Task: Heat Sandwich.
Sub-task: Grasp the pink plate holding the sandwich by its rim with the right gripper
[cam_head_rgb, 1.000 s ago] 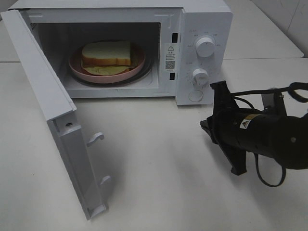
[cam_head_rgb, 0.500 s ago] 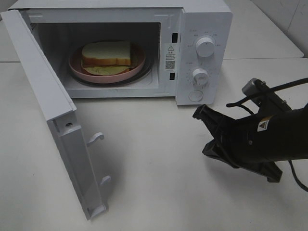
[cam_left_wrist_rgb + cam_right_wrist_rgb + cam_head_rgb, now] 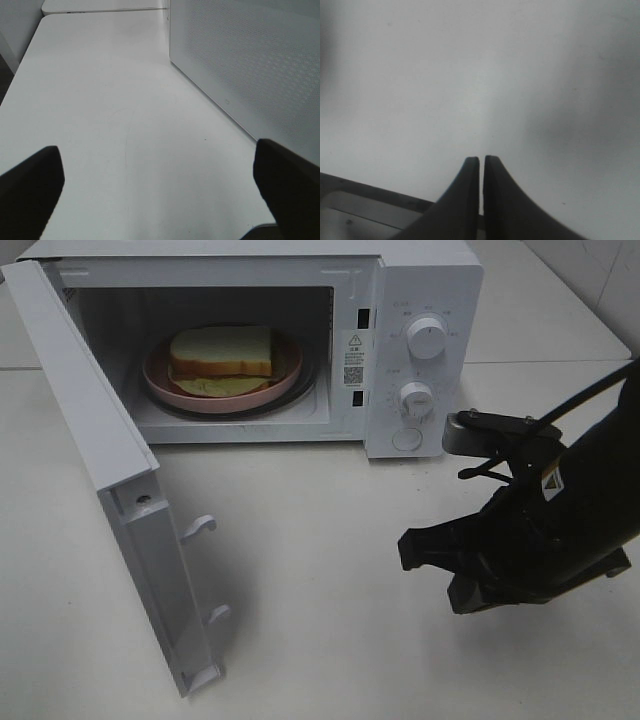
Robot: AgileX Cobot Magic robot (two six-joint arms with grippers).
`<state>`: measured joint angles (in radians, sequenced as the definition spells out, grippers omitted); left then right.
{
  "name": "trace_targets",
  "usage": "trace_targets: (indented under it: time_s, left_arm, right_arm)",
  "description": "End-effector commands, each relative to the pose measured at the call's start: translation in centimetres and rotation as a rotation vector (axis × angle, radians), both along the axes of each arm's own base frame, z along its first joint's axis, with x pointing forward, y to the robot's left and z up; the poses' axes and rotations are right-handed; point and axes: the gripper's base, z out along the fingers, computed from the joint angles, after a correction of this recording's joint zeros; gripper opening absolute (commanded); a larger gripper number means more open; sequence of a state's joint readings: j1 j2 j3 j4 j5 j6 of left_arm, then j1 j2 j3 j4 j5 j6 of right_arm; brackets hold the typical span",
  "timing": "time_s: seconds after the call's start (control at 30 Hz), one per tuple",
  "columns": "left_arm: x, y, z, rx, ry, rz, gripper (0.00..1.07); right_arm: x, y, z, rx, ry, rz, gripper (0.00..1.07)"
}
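Note:
The sandwich [image 3: 221,352] lies on a round pink plate [image 3: 158,380] inside the white microwave [image 3: 425,285]. The microwave's door [image 3: 105,455] is swung wide open to the left. My right gripper [image 3: 408,548] hangs low over the table, in front of the control panel and pointing left. In the right wrist view its fingers [image 3: 470,172] are pressed almost together with nothing between them. My left gripper [image 3: 157,150] is open and empty over bare table, beside a perforated white wall of the microwave [image 3: 250,60]. The left arm does not show in the exterior view.
Two knobs [image 3: 427,338] and a round button [image 3: 406,439] sit on the microwave's right panel. The open door juts toward the table's front left. White table [image 3: 320,640] lies in front of the microwave. A seam between tabletops runs behind it.
The right arm has turned and swung down and forward. Its gripper went from standing edge-on near the knobs to pointing left, low over the table. Sandwich, plate and door are unmoved.

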<state>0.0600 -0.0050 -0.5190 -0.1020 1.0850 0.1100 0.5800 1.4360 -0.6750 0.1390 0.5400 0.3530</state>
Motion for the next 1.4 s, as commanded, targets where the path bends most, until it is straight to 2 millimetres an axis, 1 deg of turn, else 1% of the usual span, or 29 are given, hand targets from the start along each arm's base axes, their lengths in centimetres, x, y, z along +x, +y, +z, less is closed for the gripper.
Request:
trace_targets:
  time_s: [0.03, 0.13, 0.2, 0.23, 0.3, 0.33, 0.37, 0.4, 0.43, 0.47, 0.5, 0.53, 0.57, 0.6, 0.63, 0.67, 0.73, 0.77, 0.83, 1.03, 1.13, 1.17, 1.2, 1.23, 1.27, 1.3, 1.33, 1.37, 1.4]
  left_arm:
    - [0.0, 0.0, 0.1, -0.001, -0.015, 0.002, 0.98]
    - [0.0, 0.0, 0.1, -0.001, -0.015, 0.002, 0.98]
    - [0.0, 0.0, 0.1, -0.001, -0.015, 0.002, 0.98]
    - [0.0, 0.0, 0.1, -0.001, -0.015, 0.002, 0.98]
    - [0.0, 0.0, 0.1, -0.001, -0.015, 0.002, 0.98]
    - [0.0, 0.0, 0.1, -0.001, -0.015, 0.002, 0.98]
    - [0.0, 0.0, 0.1, -0.001, -0.015, 0.002, 0.98]
    - [0.0, 0.0, 0.1, -0.001, -0.015, 0.002, 0.98]
    - [0.0, 0.0, 0.1, -0.001, -0.015, 0.002, 0.98]
    - [0.0, 0.0, 0.1, -0.001, -0.015, 0.002, 0.98]
    - [0.0, 0.0, 0.1, -0.001, -0.015, 0.002, 0.98]
    - [0.0, 0.0, 0.1, -0.001, -0.015, 0.002, 0.98]
    - [0.0, 0.0, 0.1, -0.001, -0.015, 0.002, 0.98]
    - [0.0, 0.0, 0.1, -0.001, -0.015, 0.002, 0.98]
    - [0.0, 0.0, 0.1, -0.001, -0.015, 0.002, 0.98]
    - [0.0, 0.0, 0.1, -0.001, -0.015, 0.002, 0.98]
    - [0.0, 0.0, 0.1, -0.001, -0.015, 0.002, 0.98]
    - [0.0, 0.0, 0.1, -0.001, -0.015, 0.002, 0.98]
    - [0.0, 0.0, 0.1, -0.001, -0.015, 0.002, 0.98]
    - [0.0, 0.0, 0.1, -0.001, -0.015, 0.002, 0.98]
    - [0.0, 0.0, 0.1, -0.001, -0.015, 0.002, 0.98]
    - [0.0, 0.0, 0.1, -0.001, -0.015, 0.002, 0.98]
    - [0.0, 0.0, 0.1, -0.001, -0.015, 0.002, 0.98]
    - [0.0, 0.0, 0.1, -0.001, -0.015, 0.002, 0.98]
    - [0.0, 0.0, 0.1, -0.001, -0.015, 0.002, 0.98]
    - [0.0, 0.0, 0.1, -0.001, -0.015, 0.002, 0.98]
    - [0.0, 0.0, 0.1, -0.001, -0.015, 0.002, 0.98]
    - [0.0, 0.0, 0.1, -0.001, -0.015, 0.002, 0.98]
    - [0.0, 0.0, 0.1, -0.001, -0.015, 0.002, 0.98]
  right_arm:
    - [0.1, -0.4, 0.8, -0.086, -0.001, 0.114, 0.07]
    - [0.2, -0.7, 1.4, -0.155, 0.009, 0.231, 0.07]
    - [0.3, -0.7, 2.0, -0.197, 0.009, 0.391, 0.08]
    - [0.3, -0.7, 2.0, -0.197, 0.009, 0.391, 0.08]
    - [0.5, -0.6, 2.4, -0.216, -0.007, 0.524, 0.09]
    - [0.6, -0.4, 2.8, -0.229, -0.036, 0.691, 0.09]
    - [0.6, -0.4, 2.9, -0.233, -0.047, 0.755, 0.09]
    - [0.6, -0.4, 2.9, -0.233, -0.047, 0.755, 0.09]
    - [0.7, -0.3, 3.0, -0.238, -0.063, 0.834, 0.09]
    - [0.7, -0.3, 3.1, -0.256, -0.089, 0.985, 0.09]
    - [0.8, -0.2, 3.1, -0.265, -0.105, 1.059, 0.09]
    - [0.8, -0.2, 3.1, -0.265, -0.105, 1.059, 0.09]
    - [0.8, -0.2, 3.1, -0.272, -0.115, 1.119, 0.10]
    - [0.8, -0.2, 3.1, -0.282, -0.129, 1.195, 0.10]
    - [0.8, -0.3, 3.1, -0.299, -0.152, 1.331, 0.10]
    - [0.8, -0.3, 3.1, -0.307, -0.164, 1.404, 0.10]
    - [0.8, -0.2, 3.1, -0.313, -0.178, 1.458, 0.10]
    - [0.8, -0.1, 3.1, -0.326, -0.199, 1.571, 0.10]
    - [0.8, -0.1, 3.1, -0.335, -0.213, 1.649, 0.11]
    - [1.0, -0.1, 3.2, -0.353, -0.241, 1.685, 0.14]
    - [1.3, 0.1, 3.2, -0.362, -0.274, 1.628, 0.28]
    - [1.3, 0.1, 3.2, -0.362, -0.274, 1.628, 0.28]
    - [1.5, 0.2, 3.3, -0.363, -0.293, 1.594, 0.40]
    - [1.6, 0.2, 3.3, -0.363, -0.302, 1.576, 0.47]
    - [1.6, 0.3, 3.3, -0.368, -0.309, 1.561, 0.53]
    - [1.6, 0.3, 3.3, -0.368, -0.309, 1.561, 0.53]
    - [1.7, 0.3, 3.3, -0.362, -0.312, 1.546, 0.60]
    - [1.7, 0.3, 3.3, -0.363, -0.312, 1.525, 0.73]
    - [1.7, 0.3, 3.3, -0.357, -0.308, 1.513, 0.81]
